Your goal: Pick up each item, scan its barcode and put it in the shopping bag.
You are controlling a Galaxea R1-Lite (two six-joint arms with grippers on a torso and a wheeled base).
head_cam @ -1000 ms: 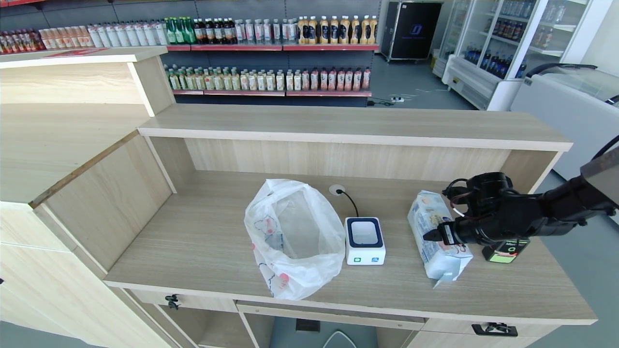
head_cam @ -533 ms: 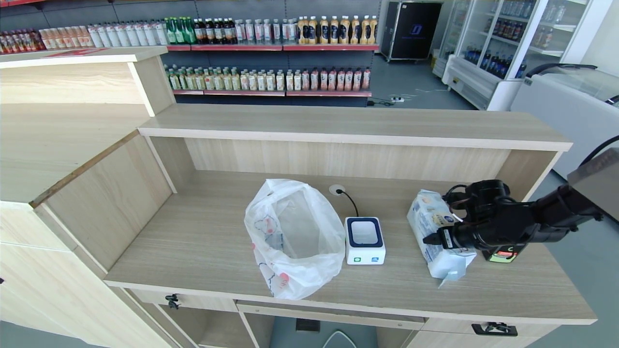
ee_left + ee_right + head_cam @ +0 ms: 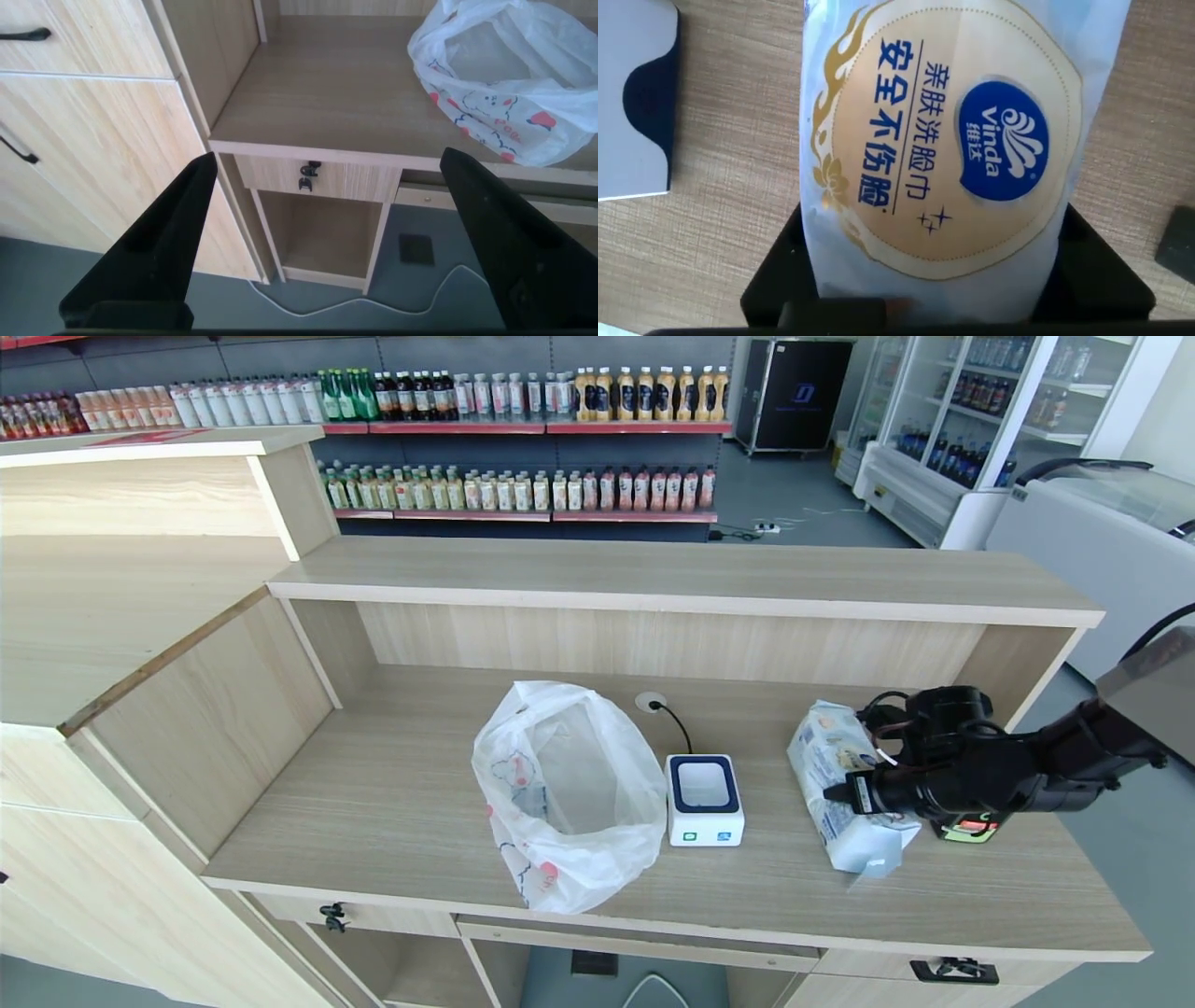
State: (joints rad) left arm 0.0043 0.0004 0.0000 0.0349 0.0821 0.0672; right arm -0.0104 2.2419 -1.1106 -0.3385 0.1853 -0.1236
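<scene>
**Pack status: clamped at right end of desk**

Pack [image 3: 826, 747] lies toward the right end of the desk [image 3: 392, 803], its long side running from the back wall toward the front edge. Whether it rests fully on the desk cannot be told. In the right wrist view the pack [image 3: 934, 159] shows its round label face up.

1. Right gripper [image 3: 845, 793]: reaches in from the right end of the desk and is clamped on the pack across its width. The right wrist view shows this gripper [image 3: 938, 280] with one finger against each long side of the pack.
2. Left gripper [image 3: 327, 243]: fingers wide apart, holding nothing, above desk height in front of the desk's front left corner.
3. Bag [image 3: 569, 793]: stands open near the middle of the front edge; the left wrist view shows the bag [image 3: 509, 75] overhanging that edge slightly.
4. Scanner [image 3: 705, 800]: just beside the bag on its right, between bag and pack, window up. Its cable [image 3: 674, 723] runs to a port near the back wall.
5. Dark box [image 3: 971, 826]: behind the right gripper, near the right end
</scene>
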